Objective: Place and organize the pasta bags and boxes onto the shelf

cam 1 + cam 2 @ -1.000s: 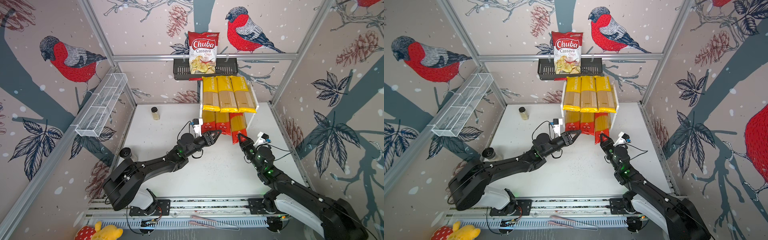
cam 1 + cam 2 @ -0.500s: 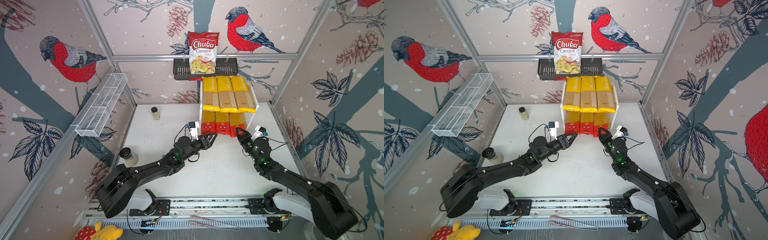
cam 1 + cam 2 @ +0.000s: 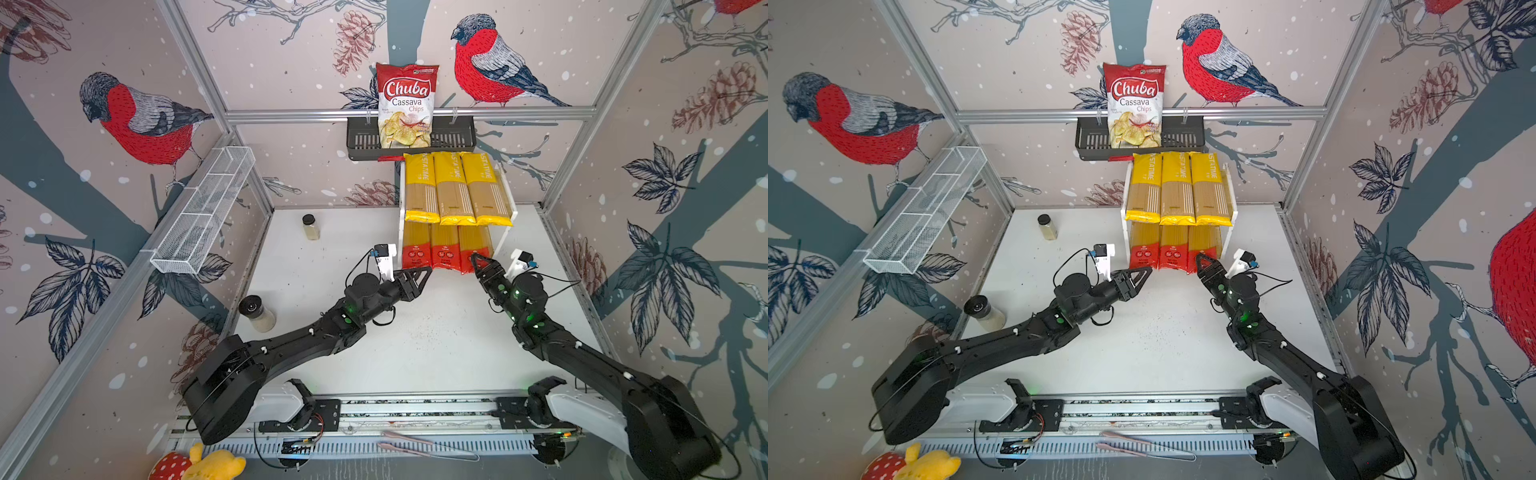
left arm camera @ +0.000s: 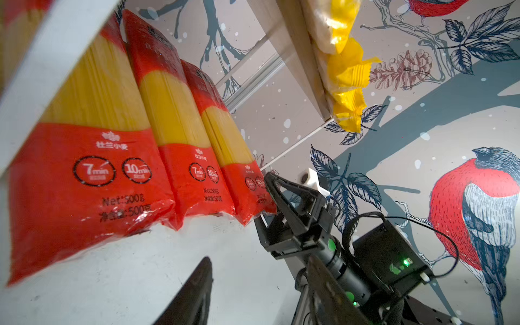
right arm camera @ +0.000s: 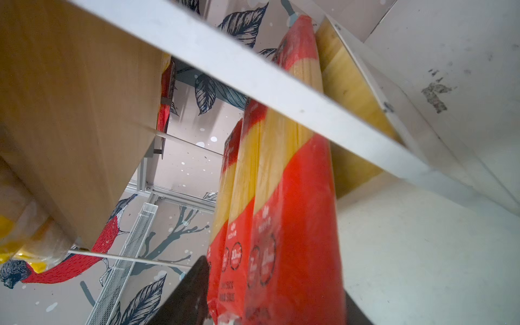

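Task looks all but done. Shelf (image 3: 401, 199) stands at back of table (image 3: 436, 332), just right of frame centre in both top views. 3 yellow PASTATIME packs (image 3: 453, 187) lie side by side on upper tier, and 3 red packs (image 3: 442, 249) side by side on lower tier, near ends poking out toward the arms. No pasta pack loose on table. Right hand (image 3: 475, 260) is at near end of rightmost red pack (image 4: 244, 194): jaws parted w/ pack corner between them. Gap looks wider than the pack, so prob. no grip, but can't tell if a pad touches. Left hand (image 3: 424, 277) sits just below leftmost red pack's end in frame, jaws part-open, nothing in them. Left to do, I'd judge: get both hands clear, maybe square up the red ends.
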